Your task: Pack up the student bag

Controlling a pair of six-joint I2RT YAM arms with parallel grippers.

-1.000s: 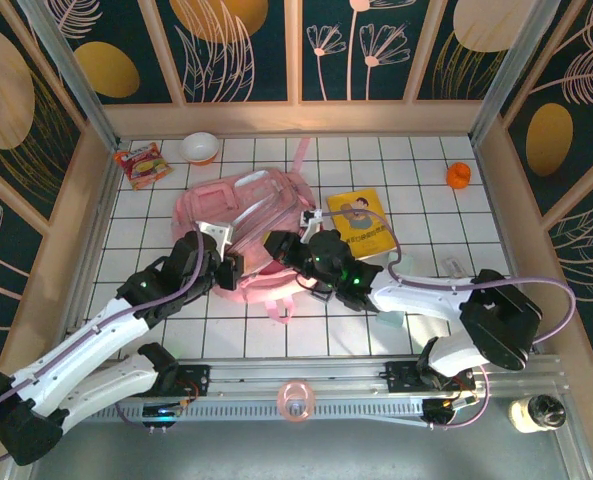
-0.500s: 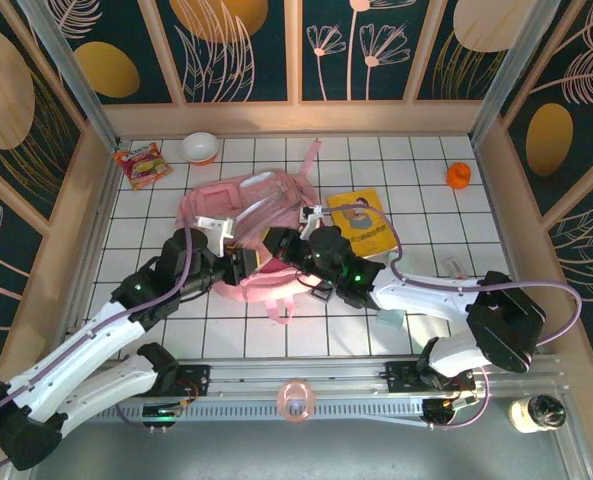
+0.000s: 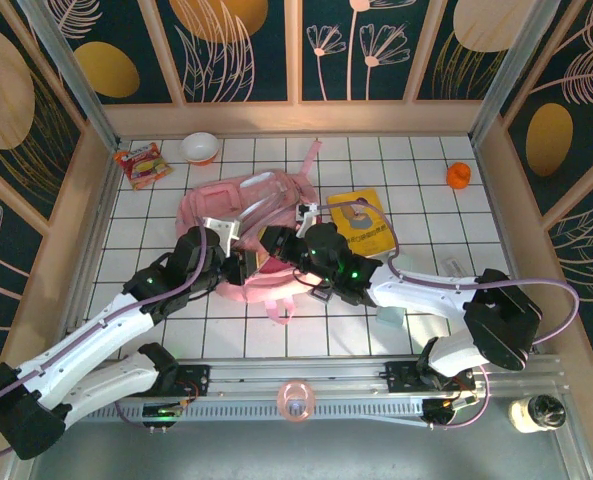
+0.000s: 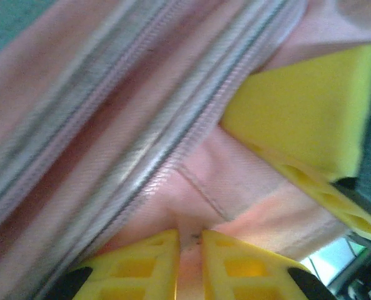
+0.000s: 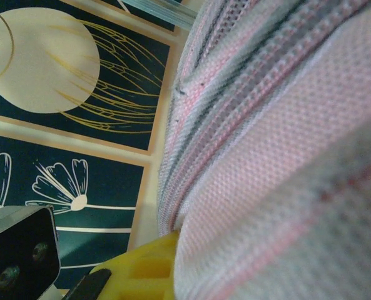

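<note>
The left tool [image 4: 189, 237] is slightly open by a fold of the student bag [image 3: 204, 208] mid-frame, and the right tool [image 3: 273, 243] is clenched beside it; this thin fabric may slip out.

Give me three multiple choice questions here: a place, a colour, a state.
1. The yellow book lies where from the student bag? A left; B right; C on top.
2. The small object at the far right is? A blue; B orange; C green.
3. The left claw is? A wide open; B gripping the book; C slightly open and empty.
Answers: B, the book sits by the bag's right edge; B, plainly orange; C, its fingers are slightly apart by a pink fold.
</note>
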